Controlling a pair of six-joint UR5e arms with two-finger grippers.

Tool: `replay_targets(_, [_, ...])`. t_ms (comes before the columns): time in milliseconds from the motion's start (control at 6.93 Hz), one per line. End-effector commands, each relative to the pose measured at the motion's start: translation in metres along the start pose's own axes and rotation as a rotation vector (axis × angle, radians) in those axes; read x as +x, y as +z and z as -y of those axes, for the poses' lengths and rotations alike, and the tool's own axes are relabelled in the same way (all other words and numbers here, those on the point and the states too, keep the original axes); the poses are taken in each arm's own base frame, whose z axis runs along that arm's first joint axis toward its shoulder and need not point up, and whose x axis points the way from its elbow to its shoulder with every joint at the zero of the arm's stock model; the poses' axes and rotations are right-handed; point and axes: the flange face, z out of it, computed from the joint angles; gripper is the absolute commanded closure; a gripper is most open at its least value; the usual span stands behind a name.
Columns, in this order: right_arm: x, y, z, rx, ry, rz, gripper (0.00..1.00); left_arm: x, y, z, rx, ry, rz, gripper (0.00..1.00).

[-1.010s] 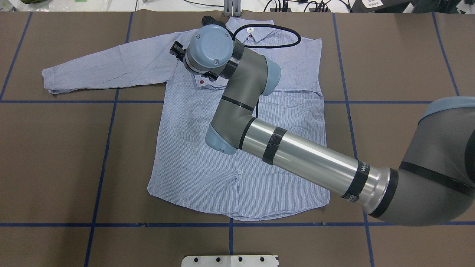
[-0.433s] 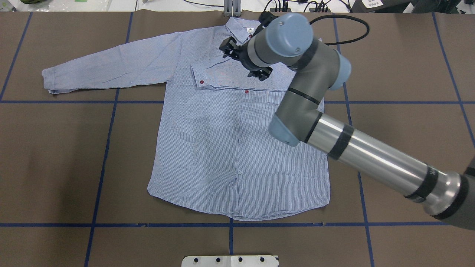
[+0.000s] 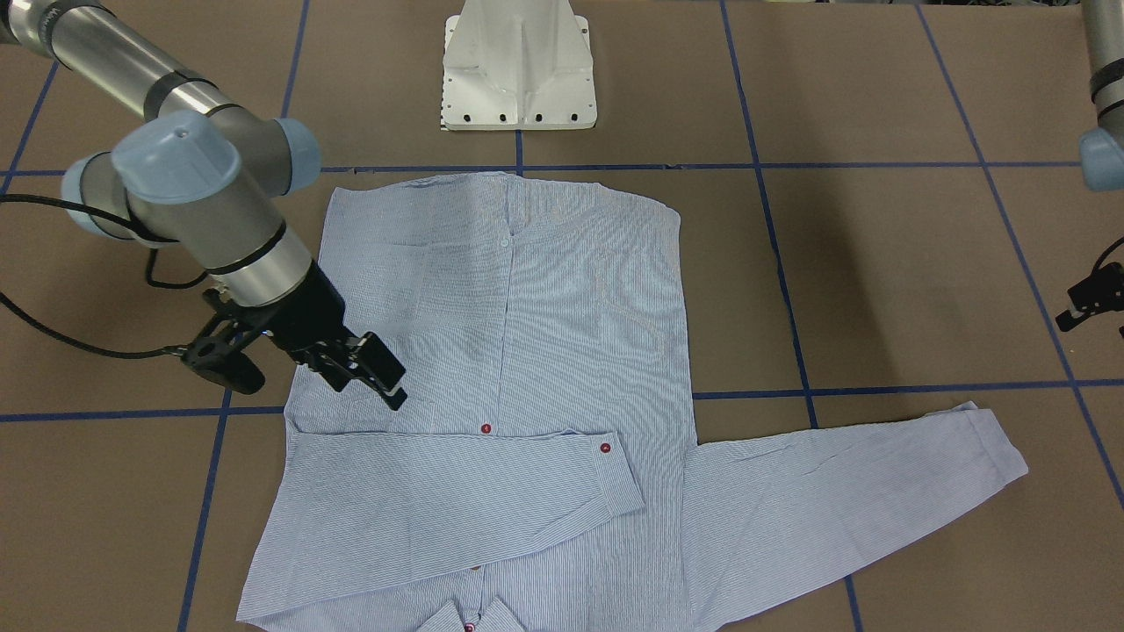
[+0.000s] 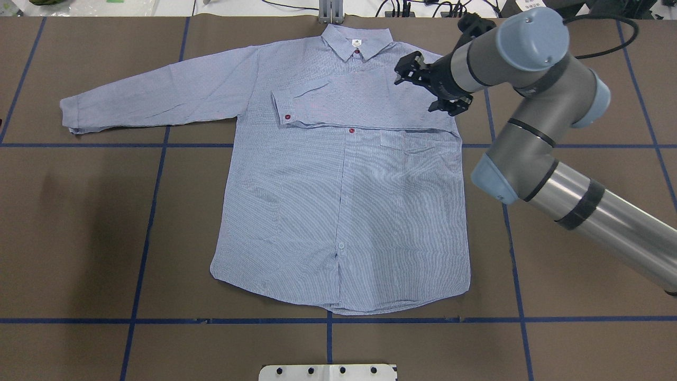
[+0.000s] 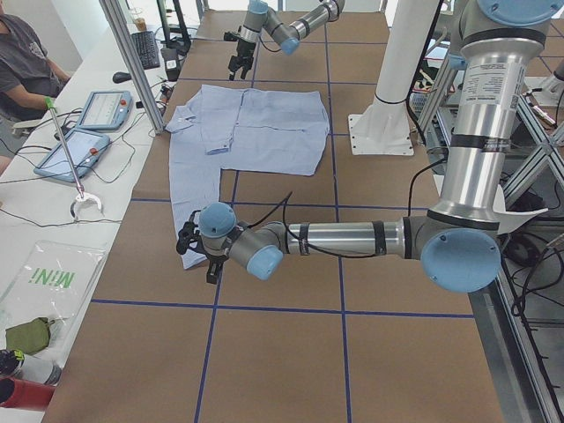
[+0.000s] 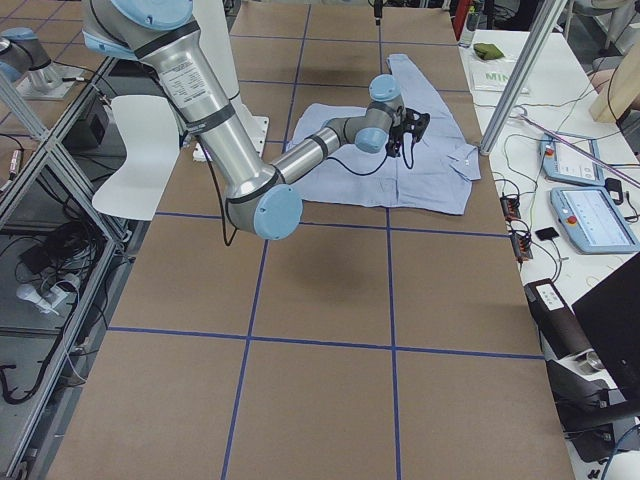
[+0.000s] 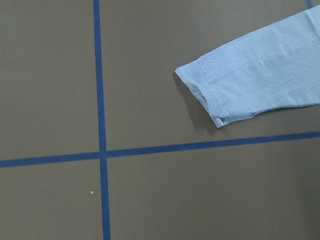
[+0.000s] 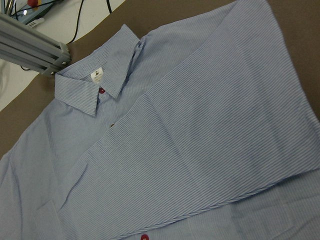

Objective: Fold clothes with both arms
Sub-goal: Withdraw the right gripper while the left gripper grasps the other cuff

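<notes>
The light-blue striped shirt (image 4: pixel 338 211) lies flat and front up, its collar (image 4: pixel 357 42) at the far edge. One sleeve is folded across the chest, with its cuff (image 4: pixel 285 112) near a red button. The other sleeve (image 4: pixel 158 95) lies stretched out sideways. My right gripper (image 4: pixel 419 89) is open and empty, above the shoulder end of the folded sleeve; it also shows in the front view (image 3: pixel 373 373). My left gripper (image 5: pixel 198 251) hovers by the outstretched cuff (image 7: pixel 210 97). Only a black part of the left gripper shows in the front view (image 3: pixel 1089 303), so I cannot tell its state.
The white pedestal base (image 3: pixel 518 66) stands at the near table edge. Blue tape lines (image 4: pixel 158 145) cross the brown table. An aluminium post (image 4: pixel 330 10) and cables sit beyond the collar. An operator (image 5: pixel 26 62) and tablets (image 5: pixel 97 110) are at a side table.
My right arm has swung from above the folded cuff on the chest over to the shirt's left shoulder. The folded sleeve stays lying across the chest.
</notes>
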Motion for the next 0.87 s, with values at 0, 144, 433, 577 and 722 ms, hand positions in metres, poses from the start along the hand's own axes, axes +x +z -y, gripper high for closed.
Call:
replay_targets(0, [0.064,-0.031,0.016,0.014,-0.031,-0.024,0.0,0.036,0.052,0.034,-0.02,-0.195,-0.042,0.1])
replay_targets(144, [0.07,-0.034,0.021,0.021,-0.024,-0.03,0.0,0.07,0.079,0.043,-0.058,-0.255,-0.056,0.12])
replay_targets(433, [0.077,-0.033,0.02,0.012,-0.022,-0.038,0.0,0.083,0.104,0.04,-0.032,-0.225,0.001,0.21])
replay_targets(577, [0.077,-0.034,0.021,0.018,-0.021,-0.037,0.0,0.082,0.107,0.04,-0.014,-0.221,0.022,0.26])
replay_targets(722, [0.079,-0.033,0.021,0.029,-0.021,-0.04,0.0,0.076,0.109,0.036,-0.018,-0.219,0.03,0.3])
